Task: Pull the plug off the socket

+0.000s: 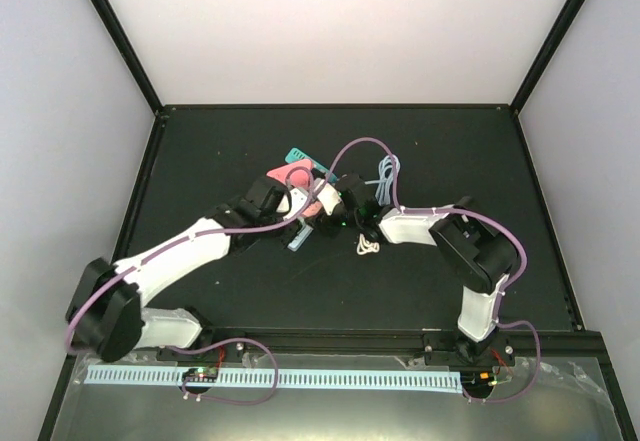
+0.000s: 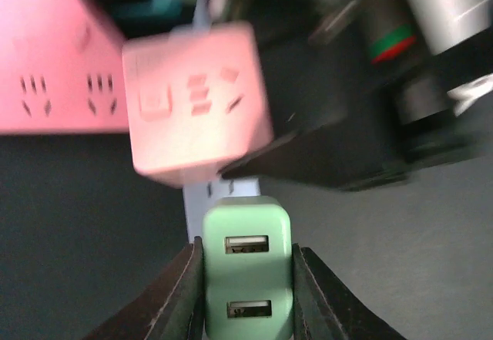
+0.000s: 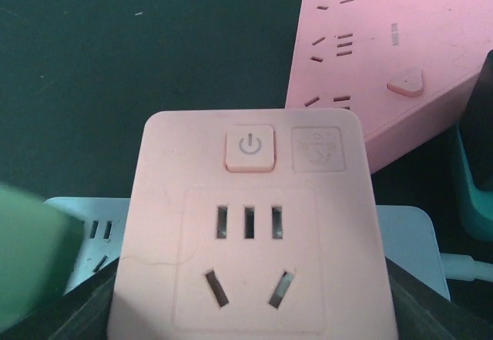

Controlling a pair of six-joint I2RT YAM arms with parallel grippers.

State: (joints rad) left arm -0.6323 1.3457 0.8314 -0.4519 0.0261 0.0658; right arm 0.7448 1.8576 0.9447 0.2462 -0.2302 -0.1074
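- Black table (image 1: 200,141): matte work surface enclosed by pale walls. Both arms reach to its middle, where the pink cube socket (image 3: 246,224) serves as the reference point for all positions below.
- Left arm (image 1: 180,251): reaches in from the near left and ends just left of the cube socket.
- Right arm (image 1: 470,251): bends in from the near right and ends just right of the cube socket.
- Pink power strip (image 3: 385,55): lies flat on the table, beyond the cube socket and apart from it.
- White power strip (image 3: 412,236): lies directly beneath and behind the cube socket, showing past it on both sides.
- Right gripper (image 3: 246,313): its black fingers (image 3: 431,305) are set at a medium width and press against both lower sides of the cube socket, holding it.
- Left gripper (image 2: 246,278): its fingers (image 2: 181,301) are set narrow and clamp the two flanks of the green plug (image 2: 246,270).
- Green plug: a two-port USB charger positioned just beside the cube socket, over one end of the white power strip. Whether its pins are seated cannot be determined.
- Teal block (image 1: 300,156): sits beyond the cube socket, next to the pink power strip.
- Pale blue cable (image 1: 388,176): bundled to the right of the cube socket.
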